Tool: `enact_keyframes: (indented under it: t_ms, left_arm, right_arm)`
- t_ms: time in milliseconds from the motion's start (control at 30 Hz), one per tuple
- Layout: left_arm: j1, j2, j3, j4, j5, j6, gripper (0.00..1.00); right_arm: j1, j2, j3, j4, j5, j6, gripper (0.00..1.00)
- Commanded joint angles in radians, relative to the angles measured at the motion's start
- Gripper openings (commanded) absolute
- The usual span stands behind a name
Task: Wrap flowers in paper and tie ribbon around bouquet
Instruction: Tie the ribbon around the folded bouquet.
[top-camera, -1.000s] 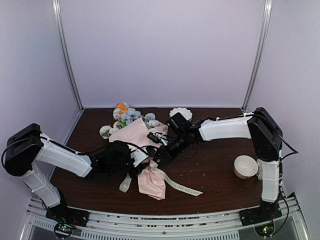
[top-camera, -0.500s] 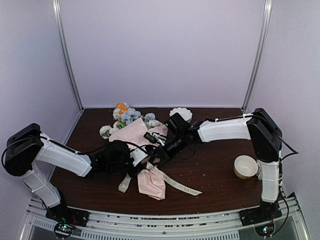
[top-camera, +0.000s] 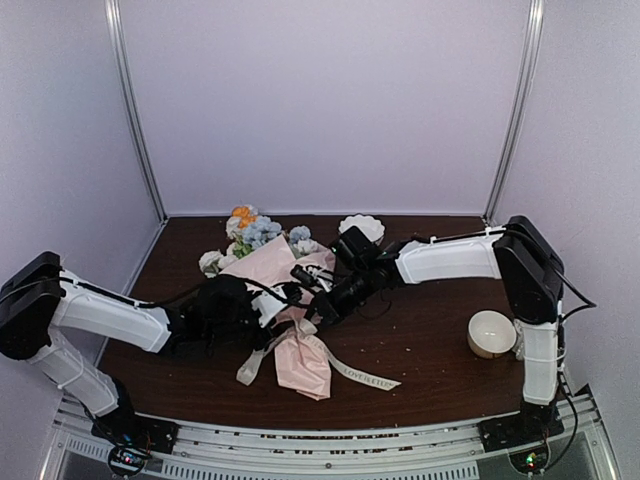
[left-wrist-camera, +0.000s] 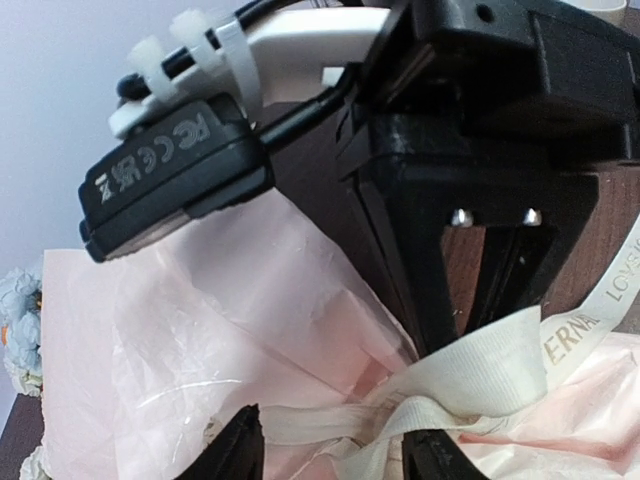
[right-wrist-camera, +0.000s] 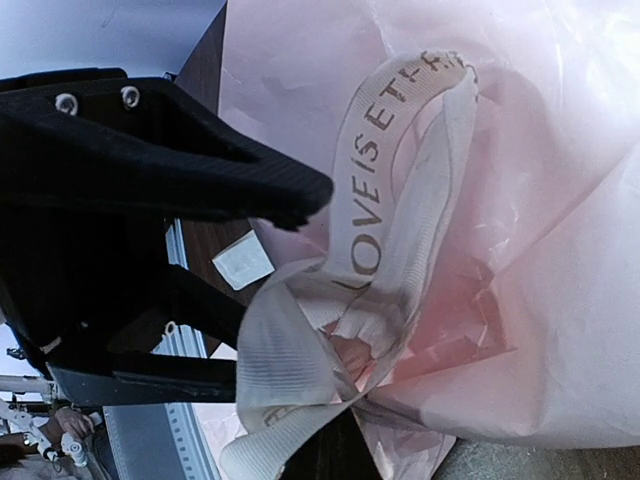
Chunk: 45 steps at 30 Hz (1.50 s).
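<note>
Two arms reach in from the near corners and meet left of centre over one bouquet (top-camera: 272, 268) lying on the bench (top-camera: 440, 375). At the left, the bench edge runs close under the left arm, with a purple wall just beyond. The left hand (left-wrist-camera: 335, 452) sits against the bouquet's waist, its jaws partly apart. A strand of the one ribbon (top-camera: 355, 371) crosses the gap unpinched. The flowers (top-camera: 252, 230) point to the far edge, near the back wall. The paper (top-camera: 300, 365) flares toward the near edge and stops short of it. The right hand (top-camera: 310, 310) comes in from the right, closed tight on the ribbon at the cinch. Right of it lies the widest open stretch of bench, ending at one bowl (top-camera: 490, 333) beside the right arm's post, near the right edge. One scalloped dish (top-camera: 362, 227) sits at the far edge behind the right arm.

Only the top view shows the whole flower head, the whole bowl, the dish and the ribbon's two loose tails, one on each side of the paper's flare. The left wrist view alone shows the right hand's fingers (left-wrist-camera: 422, 280) meeting on the ribbon. The right wrist view alone shows the ribbon looped above the cinch.
</note>
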Motion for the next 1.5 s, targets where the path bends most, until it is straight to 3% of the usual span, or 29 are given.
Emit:
enact_keyframes:
  t_ms: [0,200,467,867,1033,1467]
  left_arm:
    - [0.006,-0.045,-0.018,-0.030,-0.011,-0.007,0.52]
    - [0.006,-0.062,-0.023,-0.042,-0.015,-0.001,0.56]
    - [0.006,0.054,0.050,-0.053,-0.063,0.018,0.59]
    - [0.006,0.089,0.055,-0.001,-0.029,-0.013,0.59]
    - [0.007,0.087,0.049,0.004,-0.024,-0.020,0.59]
    - [0.015,0.076,0.041,0.013,-0.015,-0.036,0.59]
  right_arm:
    - [-0.018,-0.085,0.003,0.003,0.037,-0.003,0.00]
    - [-0.021,-0.086,0.001,0.005,0.008,-0.003,0.00]
    - [-0.020,-0.018,0.030,-0.031,-0.054,-0.022,0.00]
    - [-0.011,0.029,0.043,-0.038,-0.097,-0.046,0.21]
    - [-0.002,0.025,0.039,-0.021,-0.111,-0.043,0.24]
    - [0.003,0.047,0.057,-0.005,-0.080,-0.026,0.16]
